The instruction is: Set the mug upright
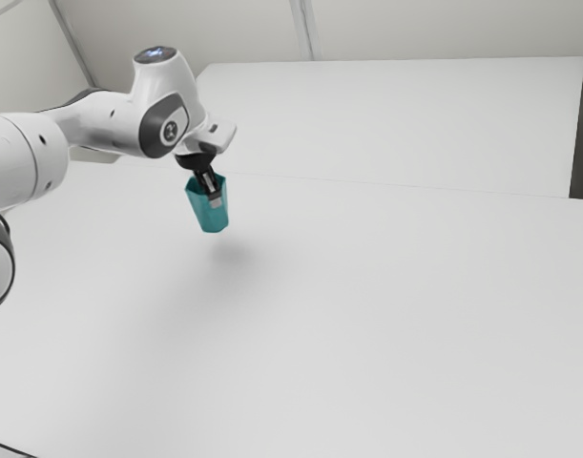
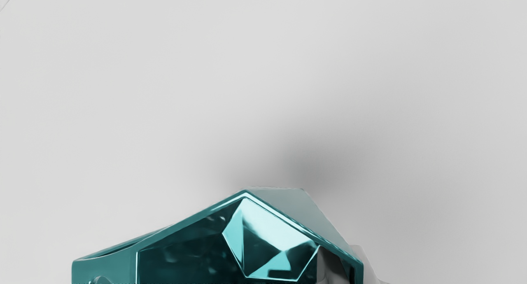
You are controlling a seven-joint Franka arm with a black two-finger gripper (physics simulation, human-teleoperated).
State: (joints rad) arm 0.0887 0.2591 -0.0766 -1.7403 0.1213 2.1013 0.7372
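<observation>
Exterior view: teal mug aloft between nine and ten o'clock, mouth up, slightly leaning, its wall pinched by our gripper. We'd level the base, lower gently, release only once the table bears it.

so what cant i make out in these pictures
- Wrist view: part of the teal faceted mug's rim, cut off by the bottom edge.
- Wrist view: much of the fingers, hidden by the mug's wall and the bottom edge.
- Both views: the mug's underside, turned away from the camera.
- Exterior view: part of the white robot arm, cut off by the left edge.
</observation>
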